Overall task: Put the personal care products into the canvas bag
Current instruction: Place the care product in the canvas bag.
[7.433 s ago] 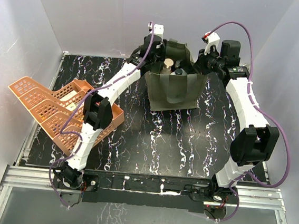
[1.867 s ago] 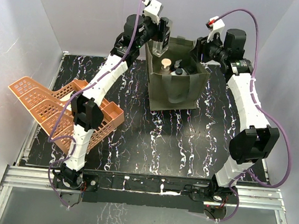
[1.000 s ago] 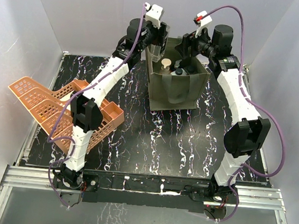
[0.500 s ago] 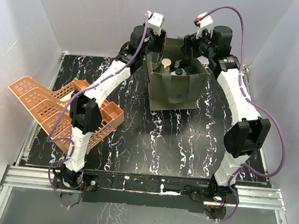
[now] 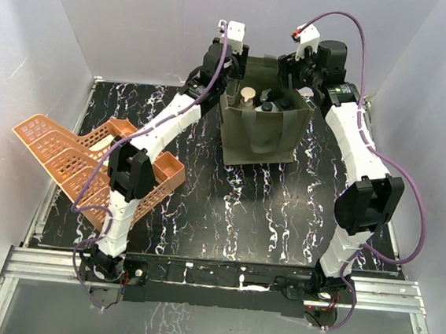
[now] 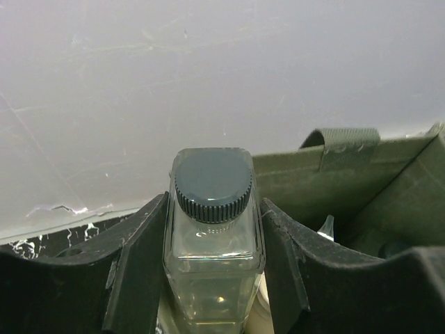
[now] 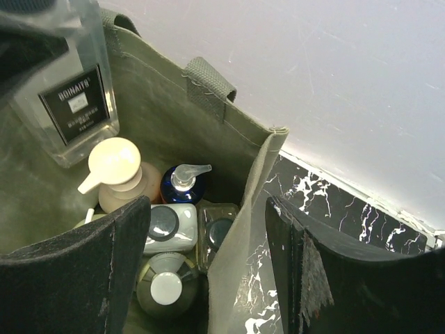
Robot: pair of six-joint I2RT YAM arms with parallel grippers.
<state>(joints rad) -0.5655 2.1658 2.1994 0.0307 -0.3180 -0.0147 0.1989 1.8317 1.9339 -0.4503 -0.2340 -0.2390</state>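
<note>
Clamped square bottle [image 6: 214,257] in left gripper [image 6: 213,229], inside bag [image 5: 261,139] mouth. Right gripper [image 7: 208,240] fingers apart, astride its wall. Called next for lowering, then release.

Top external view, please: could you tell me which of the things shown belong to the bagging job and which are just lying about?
Job in hand:
- canvas bag
- square clear bottle, held in the left tool over the bag
- tan pump bottle and blue pump bottle, already inside the bag

Lying about:
- orange baskets, at the table's left
</note>
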